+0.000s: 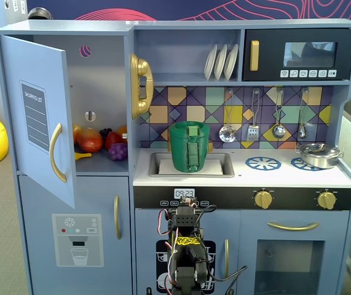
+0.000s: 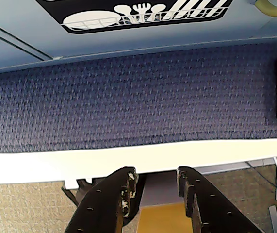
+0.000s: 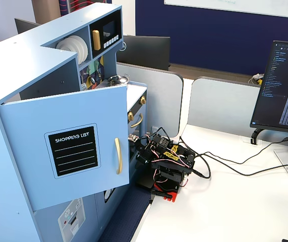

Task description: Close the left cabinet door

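Left cabinet door (image 1: 37, 117) ajar — gripper (image 2: 155, 187) apart

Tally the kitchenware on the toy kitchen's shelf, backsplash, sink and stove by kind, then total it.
White plates: 3
Hanging utensils: 4
Silver pot: 1
Green container: 1
Total: 9

My pincer (image 2: 155, 187) low before the dishwasher door (image 2: 143, 14), open left door (image 1: 37, 117) up to my left in a fixed view, toy food (image 1: 101, 142) shelved behind it, sink (image 1: 190, 165) above me
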{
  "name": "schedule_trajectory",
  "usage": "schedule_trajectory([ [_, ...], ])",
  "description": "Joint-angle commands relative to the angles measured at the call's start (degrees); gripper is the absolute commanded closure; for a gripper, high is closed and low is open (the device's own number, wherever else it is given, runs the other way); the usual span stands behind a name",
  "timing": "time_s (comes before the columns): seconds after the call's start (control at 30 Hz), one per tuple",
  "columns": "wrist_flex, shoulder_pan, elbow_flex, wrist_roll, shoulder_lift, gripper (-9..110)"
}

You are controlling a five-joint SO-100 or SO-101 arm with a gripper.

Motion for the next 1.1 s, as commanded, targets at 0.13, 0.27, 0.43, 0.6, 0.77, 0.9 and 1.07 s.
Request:
schedule_trajectory([
  [0.13,6.3,4.2,4.0,1.0,-0.4,101],
  [0.27,6.3,4.1,4.0,1.1,-0.3,101],
  [0.43,6.0,1.7,4.0,-1.8,-0.4,101],
  [0.6,-11.5,-26.5,-2.5,-0.2,-0.4,101],
  [0.77,-35.6,-67.2,-11.1,-7.2,-5.6,102],
  [0.9,-57.0,-86.7,-11.9,-14.8,-16.0,102],
  [1.07,-82.8,-100.2,-11.4,-17.1,-29.8,102],
])
